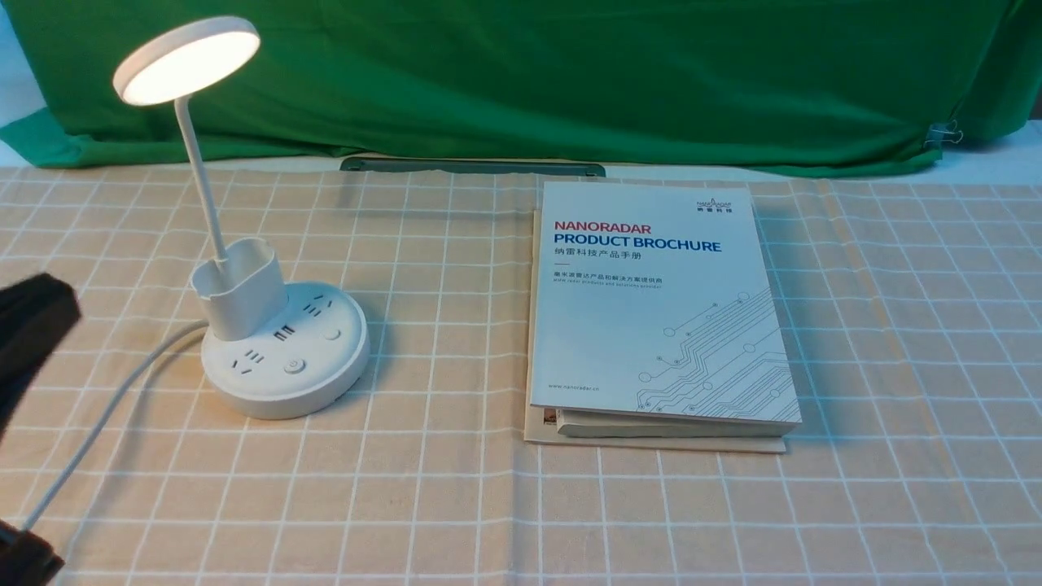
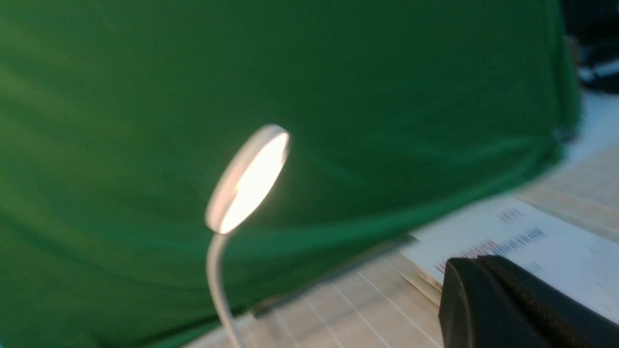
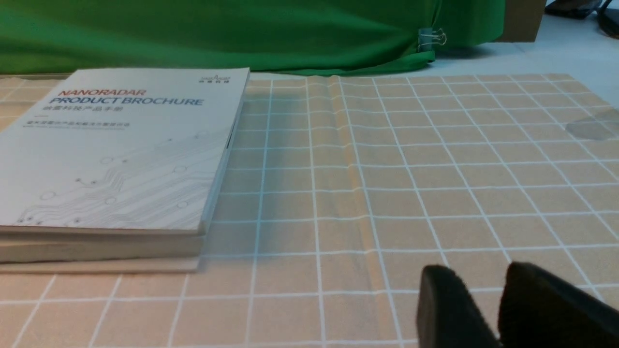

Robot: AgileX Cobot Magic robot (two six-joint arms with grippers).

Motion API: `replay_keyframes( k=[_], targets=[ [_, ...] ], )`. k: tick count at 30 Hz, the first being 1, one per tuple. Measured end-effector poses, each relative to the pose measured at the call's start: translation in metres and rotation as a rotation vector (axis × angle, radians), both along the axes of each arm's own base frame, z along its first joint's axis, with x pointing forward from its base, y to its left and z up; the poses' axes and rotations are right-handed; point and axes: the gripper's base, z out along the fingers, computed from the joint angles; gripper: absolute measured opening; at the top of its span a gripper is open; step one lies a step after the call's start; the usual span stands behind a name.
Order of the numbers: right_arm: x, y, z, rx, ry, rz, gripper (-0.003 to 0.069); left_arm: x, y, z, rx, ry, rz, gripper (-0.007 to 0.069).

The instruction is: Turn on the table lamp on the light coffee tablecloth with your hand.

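Left gripper: black, with its two fingers pressed together and no gap showing in the left wrist view. It holds nothing.
Left arm: a blurred black mass at the left edge of the front view, raised off the cloth, well apart from the lamp's base and touching nothing.
Table lamp: white, upright on the left part of the cloth, nearest the left arm.
Lamp head: a flat round disc, tilted, its face glowing warm white – the lamp is lit.
Neck: thin and gently curved, rising out of the cup holder at the back of the round base.
Base top: sockets and a round button towards the front.
Cord: white, leaving the base on its left side and running across the cloth to the lower left corner.
Light coffee tablecloth: beige with a white grid, covering most of the table.
Brochure: white, titled "NANORADAR PRODUCT BROCHURE", lying flat right of the lamp and well apart from it, on top of further sheets.
Right gripper: low over bare cloth to the right of the brochure – fingertips a narrow gap apart, with nothing between them.
Green backdrop: hanging behind the table, with a binder clip at its right end.
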Motion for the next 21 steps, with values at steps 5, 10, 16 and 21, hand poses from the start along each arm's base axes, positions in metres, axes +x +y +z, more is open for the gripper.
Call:
replay_keyframes(
  k=[5, 10, 16, 21],
  targets=[
    [0.000, 0.000, 0.000, 0.000, 0.000, 0.000, 0.0238, -0.013, 0.019, -0.047, -0.131, -0.126, 0.205, 0.0021],
    [0.000, 0.000, 0.000, 0.000, 0.000, 0.000, 0.0238, -0.016, 0.026, -0.084, -0.216, -0.062, 0.305, 0.0021],
    [0.000, 0.000, 0.000, 0.000, 0.000, 0.000, 0.0238, -0.014, 0.027, -0.106, -0.254, 0.156, 0.333, 0.0021],
    [0.000, 0.000, 0.000, 0.000, 0.000, 0.000, 0.0238, -0.015, 0.027, -0.121, -0.266, 0.332, 0.338, 0.0021]
  ],
)
